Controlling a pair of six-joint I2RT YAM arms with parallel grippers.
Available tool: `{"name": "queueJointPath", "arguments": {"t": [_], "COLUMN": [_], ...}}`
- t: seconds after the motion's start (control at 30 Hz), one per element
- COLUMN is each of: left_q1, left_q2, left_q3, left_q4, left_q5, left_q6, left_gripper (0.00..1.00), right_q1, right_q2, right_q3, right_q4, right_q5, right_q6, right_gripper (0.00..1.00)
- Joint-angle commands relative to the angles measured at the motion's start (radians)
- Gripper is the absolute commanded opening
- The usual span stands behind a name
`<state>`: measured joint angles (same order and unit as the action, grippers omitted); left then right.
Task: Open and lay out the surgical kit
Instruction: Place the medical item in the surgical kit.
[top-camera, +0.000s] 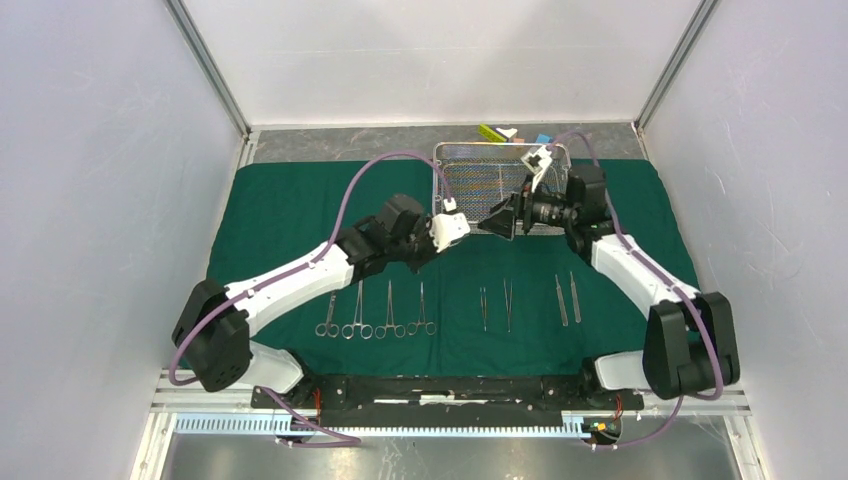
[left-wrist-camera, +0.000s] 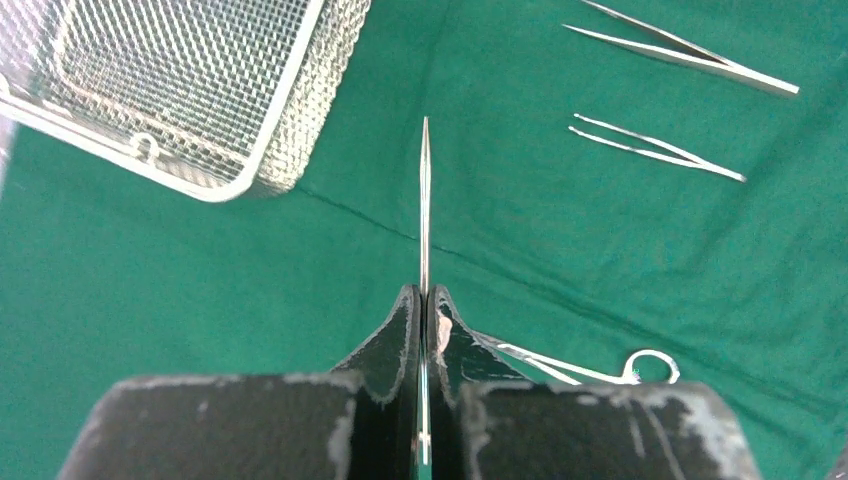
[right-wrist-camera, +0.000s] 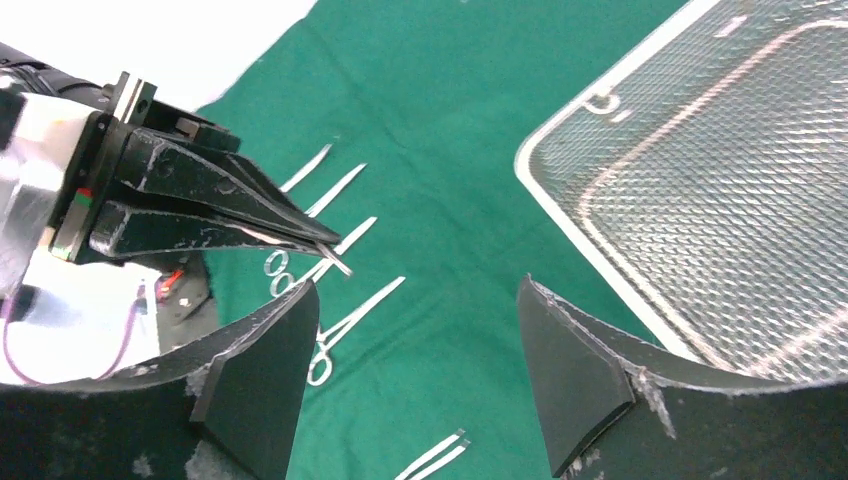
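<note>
The dark green cloth (top-camera: 290, 210) lies spread flat. The silver wire-mesh tray (top-camera: 480, 170) stands at its far middle. My left gripper (left-wrist-camera: 424, 295) is shut on slim steel tweezers (left-wrist-camera: 424, 200), which stick out edge-on past the fingertips, above the cloth just in front of the tray. My right gripper (right-wrist-camera: 418, 290) faces it with its jaws wide open and nothing between them. The left gripper (right-wrist-camera: 330, 243) and the tweezers' tip (right-wrist-camera: 340, 265) hang just beyond its left finger. Several ring-handled clamps (top-camera: 375, 310) and several tweezers (top-camera: 508, 303) lie in a row on the near cloth.
Small coloured blocks (top-camera: 497, 132) sit on the grey strip behind the tray. White walls close in the left, right and back. A purple cable (top-camera: 380, 165) arcs over the left arm. The tray's corner (left-wrist-camera: 300, 130) is close to the held tweezers' tip.
</note>
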<state>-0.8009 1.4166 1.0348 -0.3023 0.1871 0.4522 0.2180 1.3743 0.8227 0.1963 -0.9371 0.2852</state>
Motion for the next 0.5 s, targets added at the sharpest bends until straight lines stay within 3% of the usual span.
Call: {"name": "queueJointPath", "arguments": {"t": [0.0, 0.13, 0.27, 0.47], "left_q1": [-0.004, -0.007, -0.018, -0.05], "left_q2": [-0.076, -0.085, -0.08, -0.077], "left_q3": [-0.08, -0.093, -0.125, -0.154], "left_q4": [0.135, 0.121, 0.148, 0.197], "left_q5": [-0.026, -0.065, -0.003, 0.033], "left_q6": [-0.301, -0.501, -0.682, -0.858], "left_gripper": [0.02, 0.02, 0.02, 0.02], "right_q1": [-0.073, -0.157, -0.212, -0.277], "right_q2": [-0.099, -0.158, -0.199, -0.252], "right_q3": [0.017, -0.007, -0.017, -0.017], "right_q4": [-0.124, -0.168, -0.245, -0.327], "right_q5": [0.081, 0.119, 0.175, 0.177], "right_q6": [-0.165, -0.222, -0.326, -0.442], "right_gripper": [0.81, 0.85, 0.86, 0.89]}}
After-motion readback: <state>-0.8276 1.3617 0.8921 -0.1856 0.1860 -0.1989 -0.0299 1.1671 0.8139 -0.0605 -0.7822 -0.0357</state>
